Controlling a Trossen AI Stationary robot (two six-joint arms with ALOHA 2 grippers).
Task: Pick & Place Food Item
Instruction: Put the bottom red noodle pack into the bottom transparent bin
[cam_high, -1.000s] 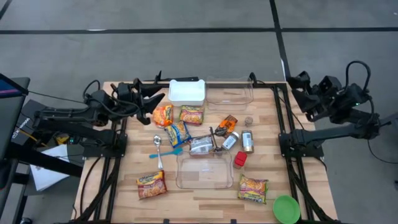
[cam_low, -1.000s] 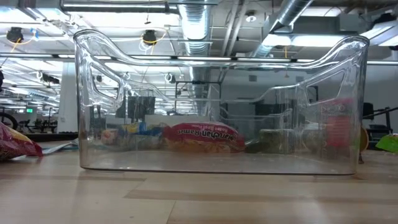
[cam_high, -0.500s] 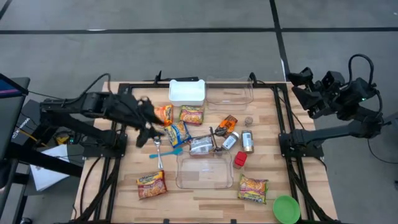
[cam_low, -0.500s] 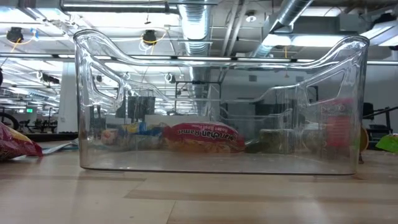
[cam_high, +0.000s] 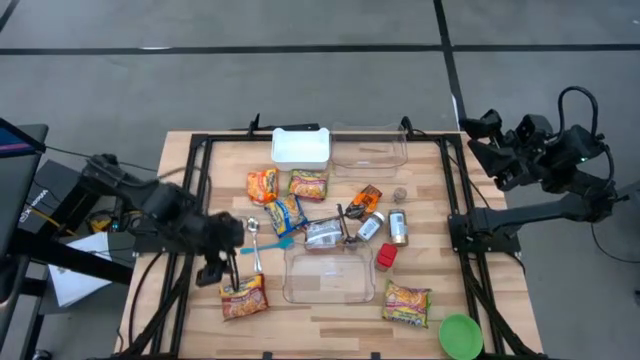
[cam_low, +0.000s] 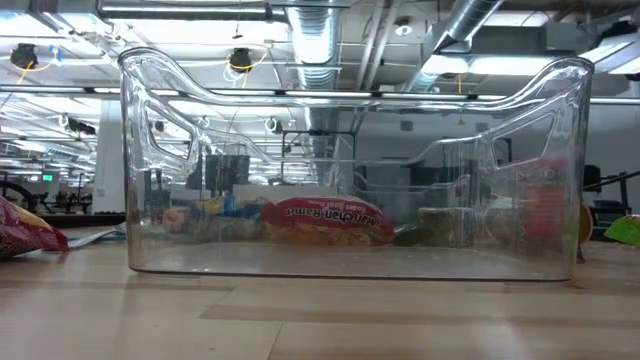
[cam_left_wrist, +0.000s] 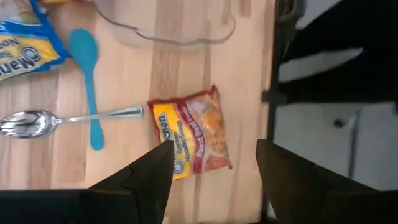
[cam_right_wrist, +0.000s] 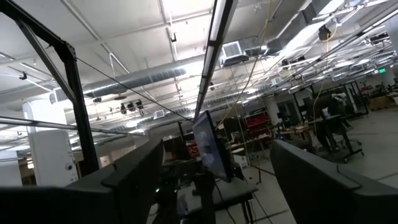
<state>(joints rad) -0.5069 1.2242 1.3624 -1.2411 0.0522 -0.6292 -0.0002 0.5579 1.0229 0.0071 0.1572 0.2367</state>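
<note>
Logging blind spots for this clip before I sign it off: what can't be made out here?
- Low view: the clear bin fills the picture; items behind it, except a ramen packet, show only as smears through its wall, and neither arm appears.
- High view: the left tool above the ramen packet is motion-blurred.
- Right wrist view: the right tool faces the ceiling, so no table shows.
- Packet print: too small overhead.

Grey floor (cam_high: 300, 80), ceiling ducts (cam_low: 320, 40)
</note>
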